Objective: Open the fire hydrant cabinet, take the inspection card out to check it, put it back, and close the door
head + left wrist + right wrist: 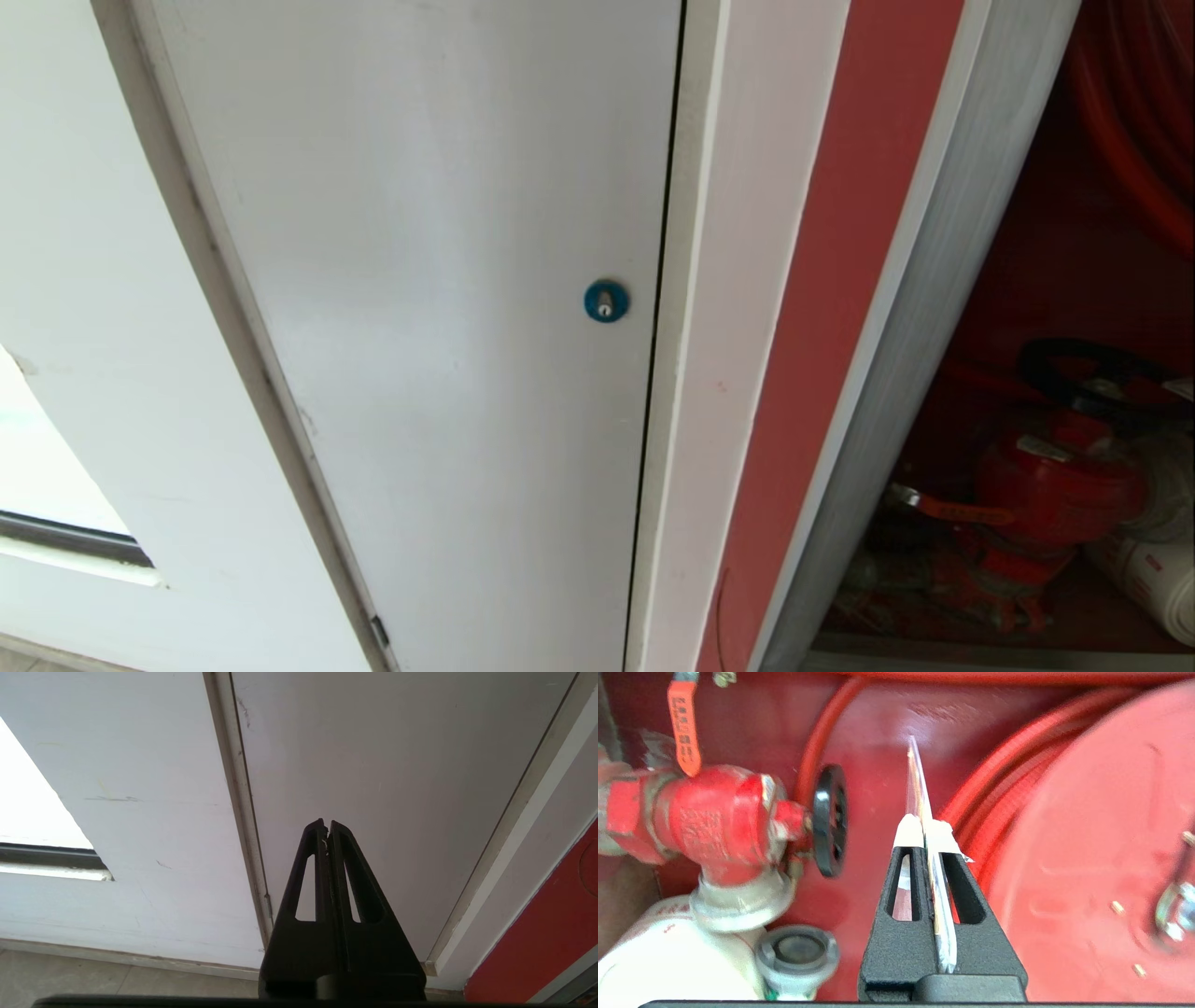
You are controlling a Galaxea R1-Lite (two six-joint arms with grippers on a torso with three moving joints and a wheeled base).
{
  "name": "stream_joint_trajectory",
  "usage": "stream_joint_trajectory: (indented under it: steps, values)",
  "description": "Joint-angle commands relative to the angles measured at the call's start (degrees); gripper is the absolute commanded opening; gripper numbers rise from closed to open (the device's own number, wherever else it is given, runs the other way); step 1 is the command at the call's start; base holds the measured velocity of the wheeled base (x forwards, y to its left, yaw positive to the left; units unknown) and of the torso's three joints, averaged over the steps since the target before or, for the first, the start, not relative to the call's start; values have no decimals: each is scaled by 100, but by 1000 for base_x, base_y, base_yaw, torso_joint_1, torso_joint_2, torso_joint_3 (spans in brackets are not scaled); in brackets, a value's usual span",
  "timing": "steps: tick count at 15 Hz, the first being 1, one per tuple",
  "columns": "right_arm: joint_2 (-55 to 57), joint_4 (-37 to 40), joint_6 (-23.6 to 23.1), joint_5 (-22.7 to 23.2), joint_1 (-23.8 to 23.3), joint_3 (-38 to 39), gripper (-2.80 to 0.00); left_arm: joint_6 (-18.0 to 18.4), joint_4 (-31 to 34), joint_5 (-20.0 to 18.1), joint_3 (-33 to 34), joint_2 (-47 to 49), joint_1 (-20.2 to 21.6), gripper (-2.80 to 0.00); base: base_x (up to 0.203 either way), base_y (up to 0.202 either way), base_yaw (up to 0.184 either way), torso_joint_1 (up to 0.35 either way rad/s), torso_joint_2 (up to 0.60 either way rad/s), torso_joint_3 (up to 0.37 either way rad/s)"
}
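One thin inspection card (920, 788), pale and glossy and seen edge-on, sits pinched between the taped tips of the right gripper (927, 828), whose fingers are pressed tight on it inside the open fire hydrant cabinet (887, 728). It hangs in the gap between the black handwheel (829, 821) of the red valve (724, 821) and the big smooth disc of the hose reel (1092, 826), touching neither as far as can be told. Whether the card is coming out or going back is unclear; either way, the step is best done by keeping the card's plane parallel to the reel face, moving straight along that gap, and holding the pinch firm, since a slick flat card can slip or bend if its edge catches the coiled red hose (994, 788). Below the valve sit a cast metal coupling (796, 952) and white rolled hose (668, 966), rough and woven. In the head view the cabinet's brushed aluminium frame (934, 308) borders a plain grey panel (420, 280) with a blue lock (606, 301). Parked before that panel, the left gripper (327, 826) has its fingers together, empty.
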Motion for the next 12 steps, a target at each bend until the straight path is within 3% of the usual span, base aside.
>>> stream_joint_trajectory:
  steps: [1,5,7,12]
  values:
    - [-342,254,-30,-6,-8,-179,-280,0,-5,-2,1,7,1,-280,0,0,0,0,0,0]
    - [-492,903,658,12,-12,-526,-280,0,4,7,1,7,1,-280,0,0,0,0,0,0]
    - [-474,1649,1087,13,-15,-1000,-280,0,-3,6,1,7,1,-280,0,0,0,0,0,0]
    - [-282,2932,2379,78,-21,-1900,-280,0,-1,4,1,7,1,-280,0,0,0,0,0,0]
